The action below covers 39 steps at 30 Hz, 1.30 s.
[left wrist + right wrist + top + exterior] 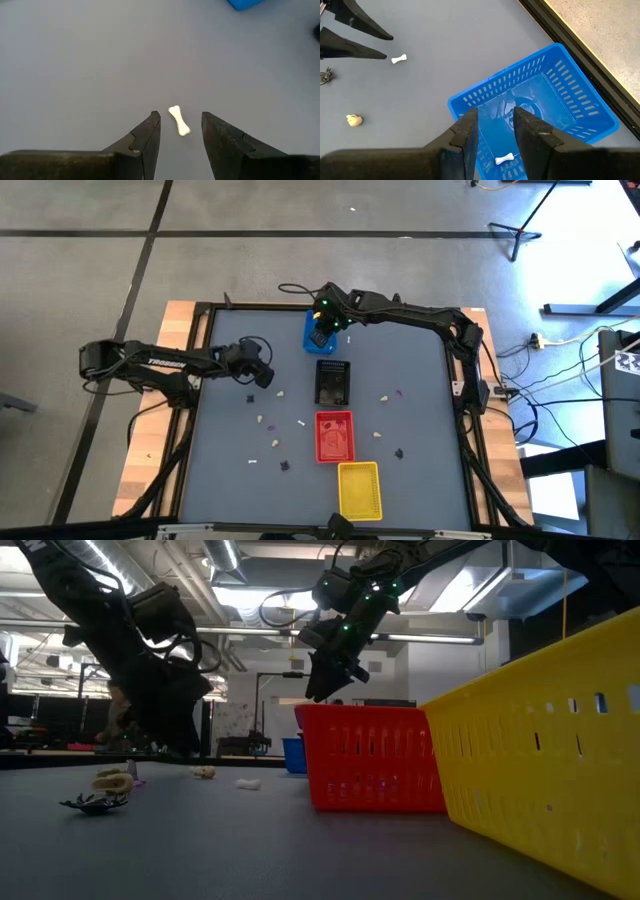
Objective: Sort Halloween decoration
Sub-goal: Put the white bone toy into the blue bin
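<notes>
A small white bone (179, 120) lies flat on the grey table between the fingertips of my open left gripper (180, 122), which slants down at the table's left; the fingers stand on either side without touching it. My right gripper (495, 120) hangs open over the blue tray (555, 95) at the far middle, holding nothing. Another white bone (504, 159) lies on that tray's floor. More tiny Halloween decoration pieces are scattered on the table: a cream skull (354, 120), a dark piece (326, 76), a black one (92, 804).
A black tray (333, 382), a red tray (335, 436) and a yellow tray (360, 490) stand in a row from the blue tray toward the near edge. Small cream and dark pieces (272, 423) lie on both sides of the row. A dark frame (470, 410) edges the table.
</notes>
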### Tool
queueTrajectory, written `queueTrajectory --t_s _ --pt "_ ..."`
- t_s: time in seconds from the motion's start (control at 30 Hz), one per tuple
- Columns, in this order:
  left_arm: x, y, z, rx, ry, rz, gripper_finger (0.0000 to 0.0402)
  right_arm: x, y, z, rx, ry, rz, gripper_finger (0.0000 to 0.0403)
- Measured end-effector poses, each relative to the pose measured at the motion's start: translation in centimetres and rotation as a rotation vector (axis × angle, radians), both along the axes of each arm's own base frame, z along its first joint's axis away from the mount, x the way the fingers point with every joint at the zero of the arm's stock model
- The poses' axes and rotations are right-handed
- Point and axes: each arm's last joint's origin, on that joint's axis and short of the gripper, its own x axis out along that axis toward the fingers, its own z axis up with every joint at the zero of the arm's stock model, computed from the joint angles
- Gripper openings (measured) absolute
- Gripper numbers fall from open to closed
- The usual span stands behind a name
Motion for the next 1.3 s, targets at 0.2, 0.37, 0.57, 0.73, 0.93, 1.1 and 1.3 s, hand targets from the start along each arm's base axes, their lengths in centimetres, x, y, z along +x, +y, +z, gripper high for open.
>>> queueTrajectory --t_s 0.2,0.37,0.57,0.73,0.93,1.1,1.3 --pt "0.0 0.0 -0.3 -0.002 0.022 0.003 0.0135 0.0 0.0 0.0 0.0 0.0 0.0 0.0122" --pt "0.2 0.0 -1.4 -0.024 0.077 0.0 0.0135 0.0 0.0 0.0 0.0 0.001 0.0 0.0122" --pt "0.8 0.2 -1.7 -0.014 0.041 -0.001 0.0135 0.0 0.0 0.0 0.0 0.001 0.0 0.0122" --pt "1.0 0.3 -1.6 -0.013 0.016 -0.002 0.0135 0.0 0.0 0.0 0.0 0.001 0.0 0.0122" --pt "0.9 0.3 -1.7 -0.027 0.016 0.013 0.0135 0.0 0.0 0.0 0.0 0.001 0.0 0.0122" --pt "0.9 0.3 -1.7 -0.026 0.017 0.015 0.0135 0.0 0.0 0.0 0.0 0.001 0.0 0.0122" --pt "0.9 0.3 -2.1 -0.027 0.043 0.021 0.0135 0.0 0.0 0.0 0.0 0.001 0.0 0.0122"
